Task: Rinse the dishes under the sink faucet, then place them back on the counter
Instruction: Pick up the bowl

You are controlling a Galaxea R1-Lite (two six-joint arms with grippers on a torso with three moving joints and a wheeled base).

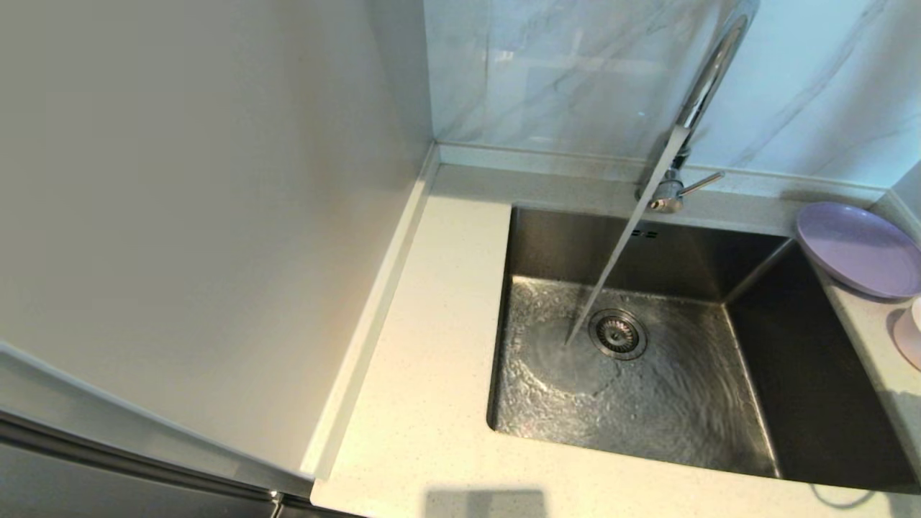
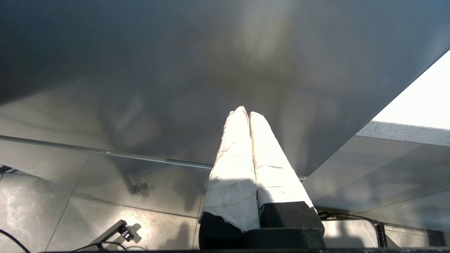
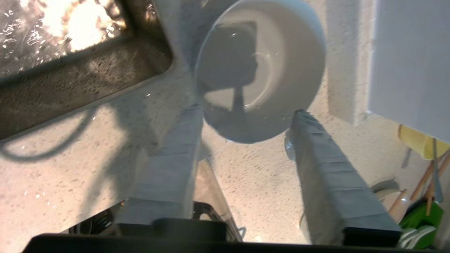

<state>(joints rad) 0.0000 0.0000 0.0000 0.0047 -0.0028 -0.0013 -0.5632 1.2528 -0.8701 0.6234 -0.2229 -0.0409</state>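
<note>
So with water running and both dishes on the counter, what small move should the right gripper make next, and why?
Probably pull the right gripper back from the small pale pinkish-white cup; its fingers are open, and the cup stands on the speckled off-white counter.

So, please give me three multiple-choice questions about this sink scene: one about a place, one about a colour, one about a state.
1. Where does the plate sit?
A. in the sink
B. on the counter right of the sink
C. under the faucet

2. What colour is the plate?
A. green
B. lavender
C. black

3. How is the faucet?
A. running
B. off
C. removed

Answers:
1 B, it rests on the counter beside the sink.
2 B, it looks pale purple.
3 A, a stream falls beside the drain strainer.

The right claw is open over the cup; the left claw is shut.
</note>
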